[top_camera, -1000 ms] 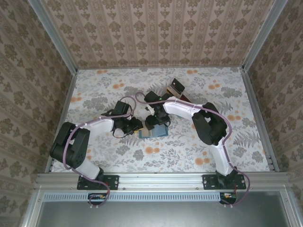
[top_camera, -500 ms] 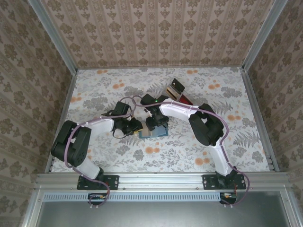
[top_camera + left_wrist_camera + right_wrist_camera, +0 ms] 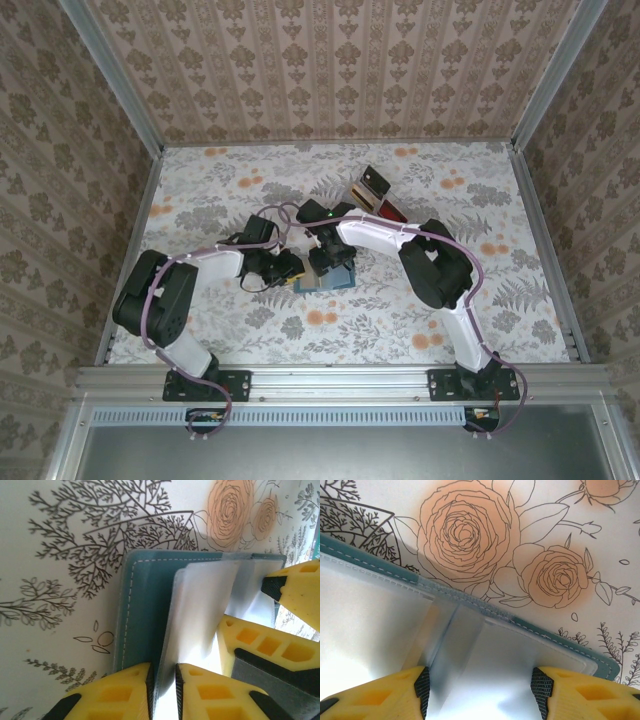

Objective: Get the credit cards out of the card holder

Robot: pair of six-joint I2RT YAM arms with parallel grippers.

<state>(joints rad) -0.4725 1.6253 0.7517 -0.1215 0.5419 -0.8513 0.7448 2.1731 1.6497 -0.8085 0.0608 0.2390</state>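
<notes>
The teal card holder point(image 3: 338, 280) point(image 3: 145, 610) point(image 3: 555, 630) lies open on the flowered table, its clear plastic sleeves fanned up. My left gripper point(image 3: 287, 267) point(image 3: 163, 687) is slightly open at the holder's left part, closing around the edge of a clear sleeve. My right gripper point(image 3: 326, 262) point(image 3: 482, 690) hovers low over the sleeves, its jaws apart with a clear sleeve point(image 3: 470, 660) spanning the gap. Its yellow fingers point(image 3: 295, 587) show in the left wrist view beside the sleeves. Glare on the plastic hides any credit cards.
A brown and red box-like object point(image 3: 372, 190) stands behind the arms at the back middle. Metal rails point(image 3: 540, 240) and patterned walls bound the table on three sides. Bare flowered cloth lies to the left point(image 3: 190, 220) and right point(image 3: 510, 290).
My right gripper has shifted slightly left over the card holder and its jaws have narrowed. The left gripper has stayed slightly open at the holder, tightening a little.
</notes>
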